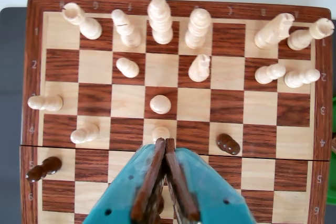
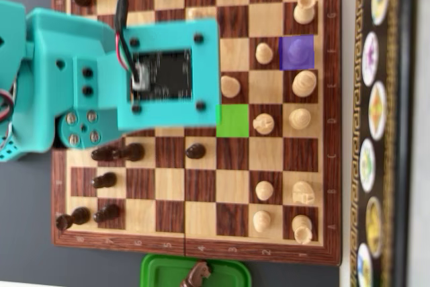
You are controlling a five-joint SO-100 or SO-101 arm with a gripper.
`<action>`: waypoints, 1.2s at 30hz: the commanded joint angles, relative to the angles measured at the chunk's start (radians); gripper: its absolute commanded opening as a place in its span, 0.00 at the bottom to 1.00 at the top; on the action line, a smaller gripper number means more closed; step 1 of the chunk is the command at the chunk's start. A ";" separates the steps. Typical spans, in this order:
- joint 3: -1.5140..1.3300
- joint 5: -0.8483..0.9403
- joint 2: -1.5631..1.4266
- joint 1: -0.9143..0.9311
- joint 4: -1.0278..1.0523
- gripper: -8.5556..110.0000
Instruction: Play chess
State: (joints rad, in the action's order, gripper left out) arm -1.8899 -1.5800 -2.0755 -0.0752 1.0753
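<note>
The hand [image 1: 165, 142] hangs over the chessboard [image 1: 262, 108], its fingers pressed together and gripping nothing; a light pawn [image 1: 160, 131] stands right at its tips, another pawn [image 1: 160, 104] just beyond

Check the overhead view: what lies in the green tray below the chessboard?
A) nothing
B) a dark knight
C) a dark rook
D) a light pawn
B: a dark knight with a horse-head shape lies in the green tray, just off the chessboard at the bottom edge of the overhead view.
</note>
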 commanded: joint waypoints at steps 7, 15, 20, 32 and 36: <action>0.018 -0.009 0.072 -0.104 -0.109 0.10; 0.172 0.003 0.232 -0.106 -0.124 0.10; 0.256 0.005 0.344 -0.110 -0.123 0.10; 0.448 0.006 0.558 -0.121 -0.057 0.15; 0.529 0.037 0.609 -0.120 0.009 0.16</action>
State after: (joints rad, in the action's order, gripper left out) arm -1.4450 -1.5631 -1.4726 -0.1948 1.0600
